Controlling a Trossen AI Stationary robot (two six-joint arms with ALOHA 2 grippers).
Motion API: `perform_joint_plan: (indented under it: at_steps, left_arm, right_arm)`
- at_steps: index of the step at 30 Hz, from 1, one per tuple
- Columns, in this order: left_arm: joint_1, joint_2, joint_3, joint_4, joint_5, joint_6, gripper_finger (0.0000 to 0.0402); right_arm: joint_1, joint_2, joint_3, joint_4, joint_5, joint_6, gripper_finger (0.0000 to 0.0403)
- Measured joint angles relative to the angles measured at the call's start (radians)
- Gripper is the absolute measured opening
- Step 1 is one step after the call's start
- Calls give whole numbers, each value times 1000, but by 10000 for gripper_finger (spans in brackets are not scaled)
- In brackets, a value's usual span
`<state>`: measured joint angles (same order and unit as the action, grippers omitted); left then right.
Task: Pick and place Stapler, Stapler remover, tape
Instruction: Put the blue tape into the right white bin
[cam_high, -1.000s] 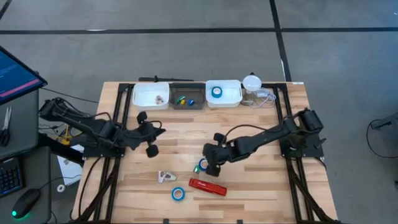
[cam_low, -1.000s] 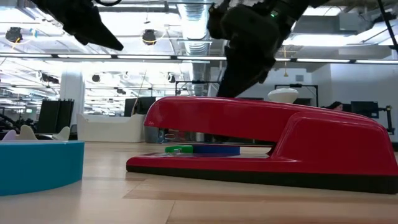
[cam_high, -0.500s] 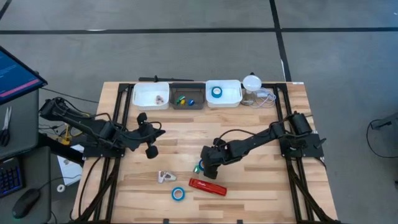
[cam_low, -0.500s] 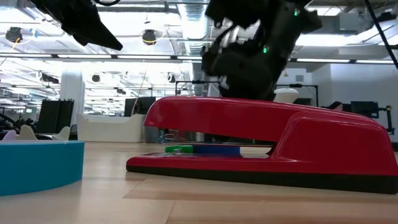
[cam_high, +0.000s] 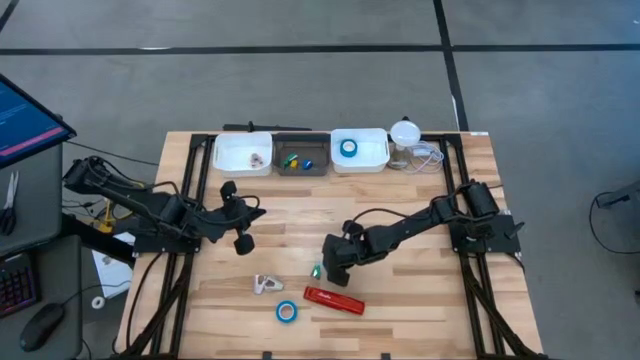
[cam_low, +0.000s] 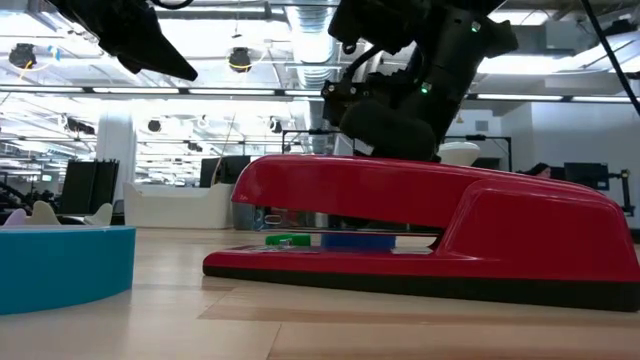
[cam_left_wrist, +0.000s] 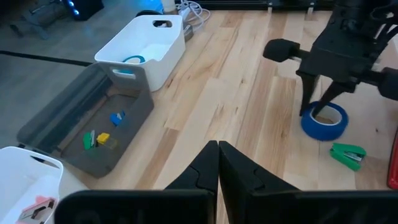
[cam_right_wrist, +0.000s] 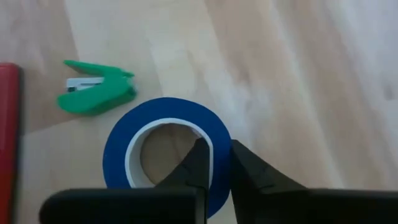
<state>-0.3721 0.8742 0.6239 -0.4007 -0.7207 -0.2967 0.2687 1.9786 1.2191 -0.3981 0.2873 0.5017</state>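
The red stapler lies flat near the table's near edge and fills the low view. One blue tape roll lies flat under my right gripper, whose fingers straddle its wall. A second tape roll lies left of the stapler, and a third sits in the far white bin. A pale staple remover rests on the table. My left gripper hovers shut over the table's left part. My right gripper has the tape roll's wall pinched between its fingers, one finger inside the pale core and one outside. It comes from above, pointing down. The roll lies flat on the table.
A small green stapler-like bit lies just beside the held roll. Along the far edge stand a white bin, a grey tray with tiny coloured bits, and the white bin with tape. A white bulb-shaped thing with a cable lies beyond.
My right gripper has come down over the tape roll, which it now covers in the high view. The stapler, the other rolls and my left arm have stayed where they were.
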Motion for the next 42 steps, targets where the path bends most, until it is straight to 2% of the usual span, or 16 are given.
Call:
perform_joint_plan:
  at_steps: [6, 10, 15, 24, 29, 32, 42]
  left_arm:
    - [0, 0, 0, 0, 1, 0, 3]
    - [0, 0, 0, 0, 0, 0, 3]
    - [0, 0, 0, 0, 0, 0, 3]
    - [0, 0, 1, 0, 0, 0, 3]
    - [0, 0, 1, -1, 0, 0, 3]
    - [0, 0, 1, -1, 0, 0, 3]
    - [1, 0, 1, 0, -13, 0, 3]
  right_arm:
    - [-20, -53, -2, -20, 45, -36, 34]
    - [-60, -126, -2, -40, 91, -96, 25]
    - [-148, -252, -1, -46, 156, -161, 25]
    - [-332, -405, -1, -27, 164, -246, 25]
    - [-372, -423, -1, -28, 168, -276, 25]
    - [-401, -421, -1, -43, 208, -286, 25]
    - [-609, -363, 3, -9, 207, -299, 25]
